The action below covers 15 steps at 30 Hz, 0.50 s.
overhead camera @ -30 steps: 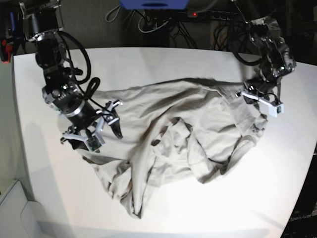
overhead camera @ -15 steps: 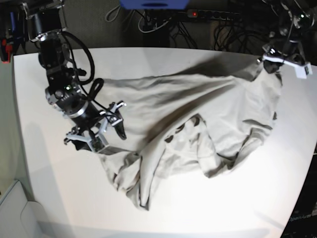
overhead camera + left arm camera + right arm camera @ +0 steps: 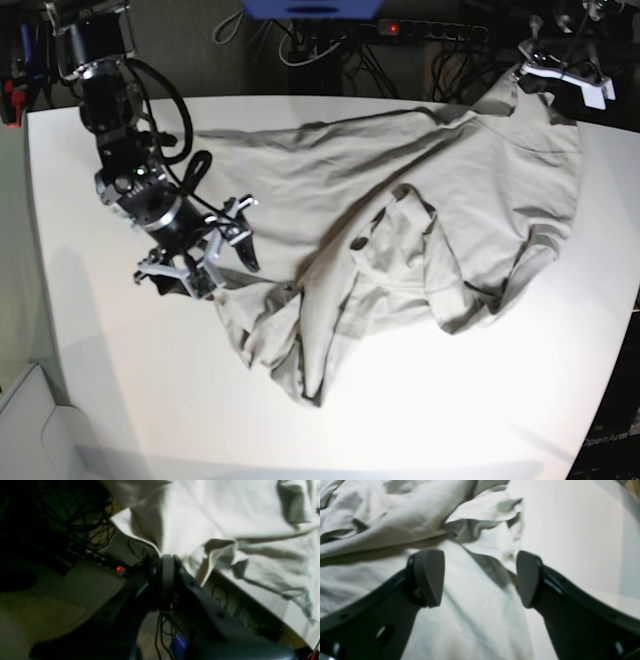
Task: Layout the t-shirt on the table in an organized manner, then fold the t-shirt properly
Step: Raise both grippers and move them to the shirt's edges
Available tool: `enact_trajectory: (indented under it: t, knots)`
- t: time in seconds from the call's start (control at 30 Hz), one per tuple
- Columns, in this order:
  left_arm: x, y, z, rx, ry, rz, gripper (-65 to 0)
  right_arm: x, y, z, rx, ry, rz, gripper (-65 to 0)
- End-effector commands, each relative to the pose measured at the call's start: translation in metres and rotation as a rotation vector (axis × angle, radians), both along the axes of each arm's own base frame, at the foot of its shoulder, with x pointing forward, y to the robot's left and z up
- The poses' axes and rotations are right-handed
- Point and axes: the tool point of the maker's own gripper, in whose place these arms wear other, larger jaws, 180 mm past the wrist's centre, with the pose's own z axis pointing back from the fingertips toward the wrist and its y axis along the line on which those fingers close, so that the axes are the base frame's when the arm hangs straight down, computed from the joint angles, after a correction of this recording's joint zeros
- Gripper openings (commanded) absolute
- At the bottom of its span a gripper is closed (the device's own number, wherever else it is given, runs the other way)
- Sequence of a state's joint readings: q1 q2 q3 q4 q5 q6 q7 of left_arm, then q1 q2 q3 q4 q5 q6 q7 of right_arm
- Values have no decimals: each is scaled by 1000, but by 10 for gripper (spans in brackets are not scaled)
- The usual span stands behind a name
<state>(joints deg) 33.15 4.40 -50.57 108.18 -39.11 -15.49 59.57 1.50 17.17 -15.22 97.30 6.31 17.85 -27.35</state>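
The light grey-beige t-shirt (image 3: 420,200) lies rumpled across the white table (image 3: 120,380), stretched toward the far right corner. There my left gripper (image 3: 527,74) is shut on the shirt's edge and holds it raised beyond the table's back edge. In the left wrist view its fingers (image 3: 163,565) pinch a fold of the t-shirt (image 3: 225,512). My right gripper (image 3: 222,277) stands open at the shirt's left edge. In the right wrist view the right gripper (image 3: 478,580) hovers well above the t-shirt (image 3: 460,620), with nothing between its pads and bare table (image 3: 570,530) to the right.
Behind the table lie a power strip (image 3: 420,30) with a red light, tangled cables and a blue object (image 3: 310,8). The table's right edge (image 3: 625,330) runs close to the shirt. The floor (image 3: 75,592) shows below the left gripper.
My left gripper has carried the shirt's edge up and back toward the far right corner, pulling the cloth taut and dragging it rightward. The right gripper stayed open, shifting slightly right.
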Motion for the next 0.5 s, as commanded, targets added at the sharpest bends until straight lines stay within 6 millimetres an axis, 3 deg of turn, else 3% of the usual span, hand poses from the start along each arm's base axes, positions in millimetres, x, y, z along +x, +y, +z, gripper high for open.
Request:
enact_trajectory:
  t: [0.0,0.1,0.17,0.3,0.37,0.47]
  knots:
    - [0,3,8,17,-18,-11,-644,3,5,14,16,-48,19,-195]
    - [1,3,10,20,-22,-14,-598,-2,16,10,17,-37,52,-195]
    - [-1,4,9,21,-17,-11,-519,-5,21,9,18,-31,68,-195]
    - [-6,5,9,24,-8,-10,-257,-7,25,6,17,-25,79,-195]
    - [-6,5,9,24,-8,-10,-160,-7,24,5,16,-20,78,-195]
    - [-5,4,11,26,-12,-14,-137,-6,22,4,11,-21,76,-195]
